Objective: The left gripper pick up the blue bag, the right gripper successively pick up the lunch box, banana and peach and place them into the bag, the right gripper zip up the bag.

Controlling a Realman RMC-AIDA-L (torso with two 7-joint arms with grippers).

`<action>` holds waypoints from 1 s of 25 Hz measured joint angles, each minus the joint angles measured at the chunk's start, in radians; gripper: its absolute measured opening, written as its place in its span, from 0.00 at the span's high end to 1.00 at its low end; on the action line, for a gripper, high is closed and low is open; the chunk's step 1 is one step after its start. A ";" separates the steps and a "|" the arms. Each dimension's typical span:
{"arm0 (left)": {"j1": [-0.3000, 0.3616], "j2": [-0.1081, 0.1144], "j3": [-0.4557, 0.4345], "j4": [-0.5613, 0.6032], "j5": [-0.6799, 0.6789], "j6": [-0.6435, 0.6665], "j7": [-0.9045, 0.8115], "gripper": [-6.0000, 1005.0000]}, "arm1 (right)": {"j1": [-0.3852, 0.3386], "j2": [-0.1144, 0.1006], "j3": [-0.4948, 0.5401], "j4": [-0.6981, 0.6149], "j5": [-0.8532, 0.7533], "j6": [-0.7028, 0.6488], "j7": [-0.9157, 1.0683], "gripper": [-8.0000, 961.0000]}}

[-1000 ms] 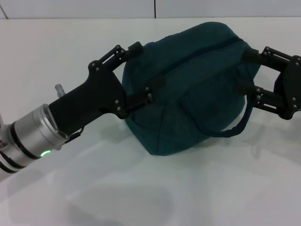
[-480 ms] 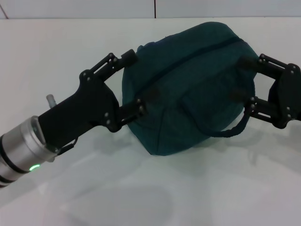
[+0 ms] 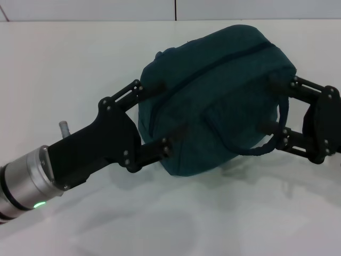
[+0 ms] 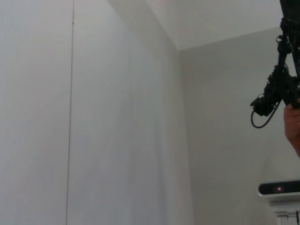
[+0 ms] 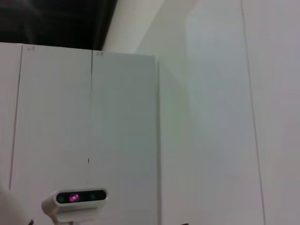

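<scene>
Desk: white desk (image 3: pixel 80 64), pale wall behind.
Blue bag: blue bag (image 3: pixel 213 98) bulges at centre, zipper drawn shut, no lunch box, banana or peach visible outside.
Left pincer: left pincer (image 3: pixel 154 120) spread wide, fingers flanking the bag's left end; it has shifted level since a second ago.
Right pincer: right pincer (image 3: pixel 272 104) released, fingers above the bag's right end.
Meaning: packing seems finished; both arms hover open above the bag.

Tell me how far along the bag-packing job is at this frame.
Late stage. The blue bag bulges and its zipper line looks closed; no lunch box, banana or peach shows outside. The left gripper and right gripper both hold open jaws above its ends. Nothing obvious is left.
</scene>
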 joint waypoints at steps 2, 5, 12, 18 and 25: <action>0.005 0.000 0.000 0.000 0.000 0.002 0.003 0.22 | 0.000 0.001 0.002 0.000 -0.008 0.000 -0.002 0.30; 0.009 0.000 0.000 0.000 0.007 0.003 0.004 0.22 | 0.001 0.002 0.001 0.006 -0.011 -0.001 -0.002 0.30; 0.010 0.001 0.000 0.000 0.019 0.005 0.005 0.22 | -0.004 0.011 0.004 0.009 -0.020 0.002 -0.025 0.30; 0.009 0.001 0.000 0.000 0.020 0.005 0.006 0.22 | -0.006 0.012 0.005 0.010 -0.020 0.005 -0.030 0.30; 0.009 0.001 -0.001 0.000 0.019 0.005 0.018 0.22 | -0.005 0.013 0.006 0.010 -0.016 0.014 -0.032 0.30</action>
